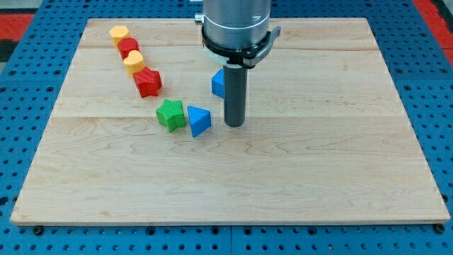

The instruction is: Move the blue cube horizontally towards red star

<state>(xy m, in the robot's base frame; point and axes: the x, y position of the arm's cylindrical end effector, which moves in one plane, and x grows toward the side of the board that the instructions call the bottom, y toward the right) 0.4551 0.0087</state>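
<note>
The blue cube [218, 83] sits near the board's middle top, partly hidden behind my rod. My tip [234, 125] rests on the board just below and right of the cube, close to it. The red star [148, 82] lies to the view's left of the cube, at about the same height.
A blue triangular block [198, 120] and a green star-like block [170, 115] lie left of my tip. A diagonal row of a yellow block [119, 32], a red block [128, 48] and a yellow block [134, 62] runs to the red star. The wooden board [318, 177] sits on a blue pegboard.
</note>
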